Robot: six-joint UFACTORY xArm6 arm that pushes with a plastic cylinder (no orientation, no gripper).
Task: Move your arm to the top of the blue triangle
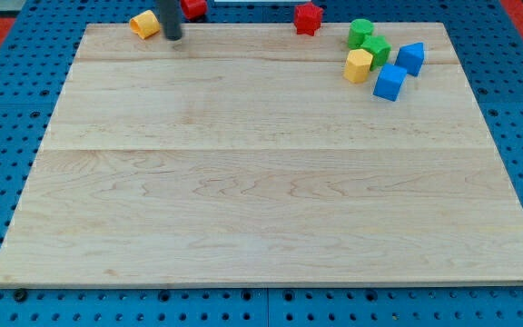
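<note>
We had no hand to speak of. The arm ended in a bare dark rod, so there was nothing to be clenched or released, only our tip (172,37) resting on the counter (261,200) close to its top edge, towards the top-left corner. A yellow block (143,24) lay just beside the tip on the view's left, and a red block (193,7) sat just above and to its right, half cut off by the view's top.

The blue pieces were well apart from us, in the cluster near the top-right corner. There were two of them: the upper blue block (410,57), nearest the right edge, and the lower blue block (389,82), just below and left of it. At this size we could still say for certain which of the two was the triangle. Both looked chunky, but only the upper one looked peaked.

The cluster also held two green blocks (368,40) and a yellow hexagon-like block (358,65), all on the blues' left side — that is, between them and our tip. A red star-like block (308,17) stood at the top edge partway along.

So the relation that mattered was plain: the target lay almost straight to the view's right of the tip and slightly lower. We judged that the greens and the red block crowded a direct line, and that the spot above the blues, near the top edge, would be best reached from there.
</note>
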